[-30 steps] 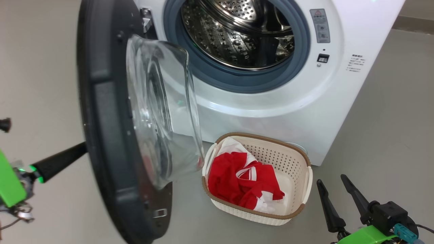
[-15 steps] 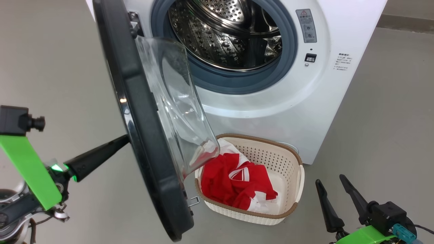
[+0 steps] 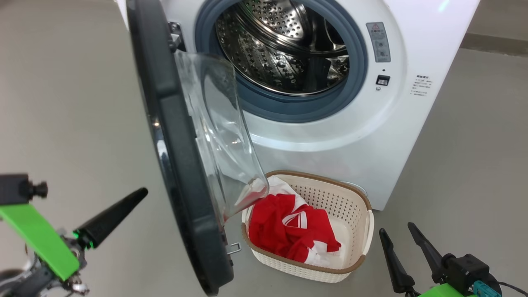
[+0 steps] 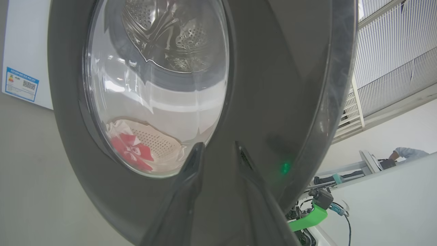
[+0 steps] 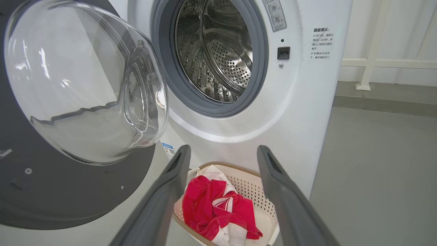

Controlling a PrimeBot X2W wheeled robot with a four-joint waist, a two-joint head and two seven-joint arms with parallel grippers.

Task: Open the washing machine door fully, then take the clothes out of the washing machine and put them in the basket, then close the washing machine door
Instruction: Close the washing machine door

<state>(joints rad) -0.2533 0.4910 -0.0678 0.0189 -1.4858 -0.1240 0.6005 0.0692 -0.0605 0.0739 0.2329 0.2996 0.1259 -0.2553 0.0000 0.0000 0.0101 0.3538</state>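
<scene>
Basket (image 3: 330, 198) at the washing machine's (image 3: 330, 136) six o'clock holds clothes (image 3: 288, 231); left wrist view adds the door's (image 4: 273, 102) outside. Left fingers (image 4: 184, 191) slightly apart, right fingers (image 5: 160, 198) wide.

Grey floor (image 3: 62, 103): washing machine (image 3: 371, 136) standing, basket (image 3: 288, 268) just before it.

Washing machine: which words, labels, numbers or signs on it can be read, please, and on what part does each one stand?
"温馨提示:" is the heading of the printed notice on the white front of the washing machine.
The lines under that heading are too small to read with certainty.
The grey warning label has a red triangle sign; its words are too small.
The blue label, on the machine's white panel, has a square code; its text is blurred.
</scene>
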